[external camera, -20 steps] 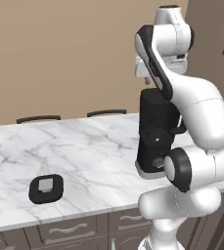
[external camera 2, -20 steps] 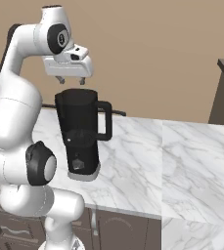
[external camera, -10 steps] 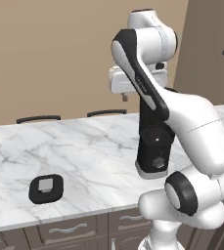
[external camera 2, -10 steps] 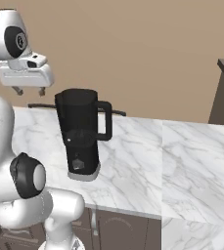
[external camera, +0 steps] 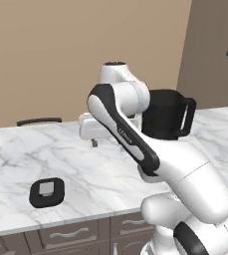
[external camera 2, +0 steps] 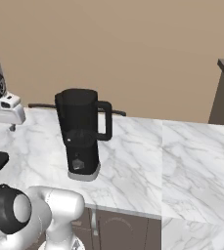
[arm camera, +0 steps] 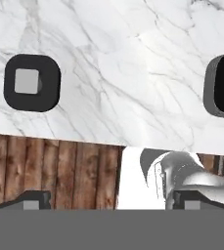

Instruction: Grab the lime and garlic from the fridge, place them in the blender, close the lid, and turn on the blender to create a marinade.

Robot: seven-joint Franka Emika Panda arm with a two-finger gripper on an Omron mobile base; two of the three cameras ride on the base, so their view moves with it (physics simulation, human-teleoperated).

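Gripper now out over marble counter, to the left of blender; a second ago poised directly above the jug mouth, half a second ago swung off toward the left. Jaws spread wide, nothing between them, same as through the last second. Hangs above the stone, between jug and lid, not touching either.

Blender upright on its base near the counter's middle in the right base view, handle turned right, mouth uncovered. Contents not visible through the black wall, so lime and garlic cannot be confirmed inside. No lime or garlic seen loose on the counter.

Lid flat on the counter near the front edge, well apart from the jug, grey cap up. In the hand view, lid off to one side, blender at the opposite edge.

Judgement: drop over the jug likely finished; swing toward the lid suggests lid pickup as the step in hand. Covering and switching on not yet done.
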